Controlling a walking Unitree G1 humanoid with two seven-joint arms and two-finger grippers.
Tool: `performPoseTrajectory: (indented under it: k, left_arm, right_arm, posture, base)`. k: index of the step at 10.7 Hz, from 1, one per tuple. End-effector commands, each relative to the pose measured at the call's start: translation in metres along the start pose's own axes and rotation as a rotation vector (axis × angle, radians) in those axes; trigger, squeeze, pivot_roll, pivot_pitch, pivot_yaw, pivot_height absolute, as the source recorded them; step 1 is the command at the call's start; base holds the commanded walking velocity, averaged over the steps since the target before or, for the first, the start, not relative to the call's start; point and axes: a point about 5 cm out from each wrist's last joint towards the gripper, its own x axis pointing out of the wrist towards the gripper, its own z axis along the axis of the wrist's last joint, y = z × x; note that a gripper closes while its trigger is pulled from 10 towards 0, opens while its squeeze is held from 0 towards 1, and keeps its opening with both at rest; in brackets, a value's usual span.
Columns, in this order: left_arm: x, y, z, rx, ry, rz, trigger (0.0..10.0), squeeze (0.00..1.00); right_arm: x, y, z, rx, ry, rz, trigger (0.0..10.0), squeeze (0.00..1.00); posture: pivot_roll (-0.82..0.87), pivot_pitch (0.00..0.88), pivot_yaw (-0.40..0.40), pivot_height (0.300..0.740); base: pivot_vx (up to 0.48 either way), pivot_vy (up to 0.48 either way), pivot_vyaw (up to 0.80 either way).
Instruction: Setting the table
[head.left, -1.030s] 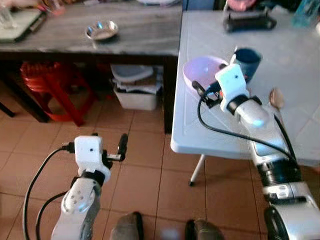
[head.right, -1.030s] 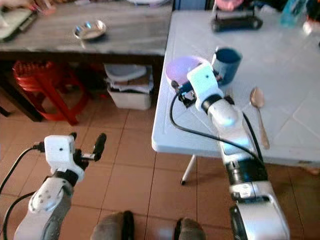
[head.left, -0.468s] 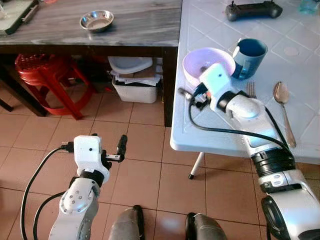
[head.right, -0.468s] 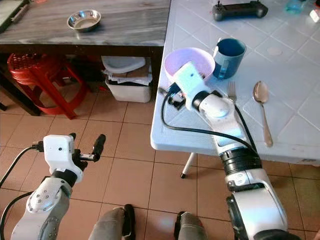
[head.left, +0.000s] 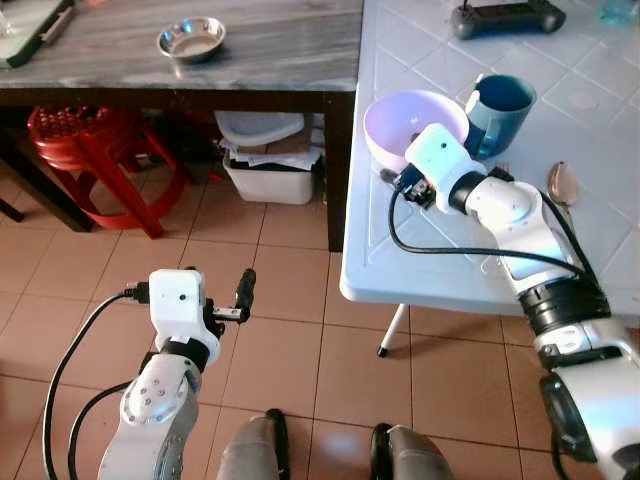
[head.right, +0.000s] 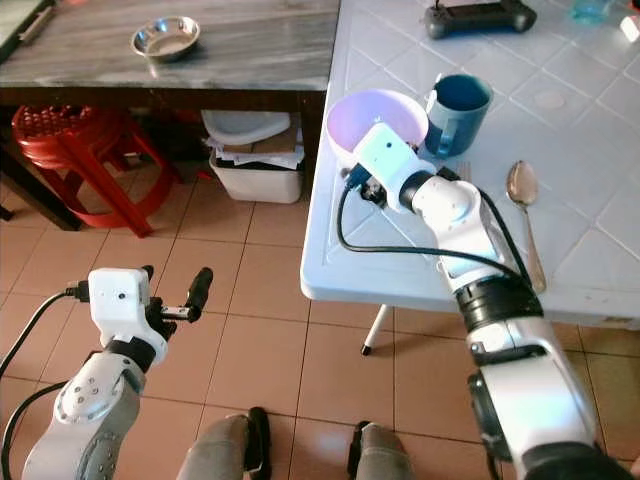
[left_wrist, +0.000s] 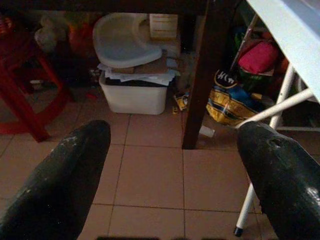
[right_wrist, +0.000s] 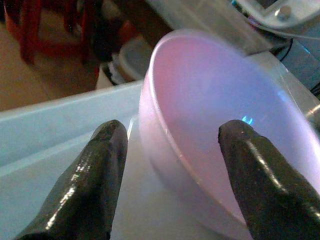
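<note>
two tables: white table (head.left: 600, 130) on the right, grey table (head.left: 270, 55) far left, their corners almost meeting.
bowl: pink bowl (head.left: 412, 125) near the white table's left edge, upright, just left of the mug.
mug: blue mug (head.left: 497, 108) right of the bowl, touching it or nearly so.
spoon: spoon (head.right: 522, 215) lies well right of the mug, handle toward the near edge.
fork: fork (head.right: 463, 172) tines show just near the mug; the rest is hidden by the arm.
right gripper: right gripper (right_wrist: 170, 145) over the white table at the bowl's near left side, fingers (right_wrist: 97, 180) spread wide, one on each side of the bowl's rim; whether either touches the bowl is hard to tell.
left gripper: left gripper (left_wrist: 172, 165) low on the left over the tiled floor (head.left: 290, 340), fingers (left_wrist: 60, 175) spread apart, nothing between them.
steel dish: small steel dish (head.left: 191, 38) on the grey table, far left.
controller: black controller (head.left: 505, 17) at the white table's far side.
under the grey table: red stool (head.left: 85, 150) at left, white bin (head.left: 268, 180) with a pale lid (left_wrist: 122, 42) on papers to its right.
feet: a person's feet (head.left: 335, 450) at the near edge of the floor, between the arms.
</note>
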Motion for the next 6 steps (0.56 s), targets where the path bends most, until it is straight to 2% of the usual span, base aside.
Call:
performPoseTrajectory:
  k: [1, 6]
  left_arm:
    - [-0.001, 0.001, -0.005, 0.002, 0.029, -0.003, 10.0, 0.00]
    - [0.001, 0.002, -0.007, 0.011, 0.043, 0.003, 10.0, 0.00]
  right_arm:
    - [0.001, -0.003, 0.000, -0.029, 0.020, 0.010, 0.0, 0.00]
    - [0.000, -0.008, -0.010, -0.113, 0.090, 0.038, 0.0, 0.00]
  posture:
    - [0.09, 0.216, 0.076, 0.740]
    - [0.09, 0.205, 0.069, 0.740]
  base:
    - [0.000, 0.000, 0.00]
    - [0.000, 0.000, 0.00]
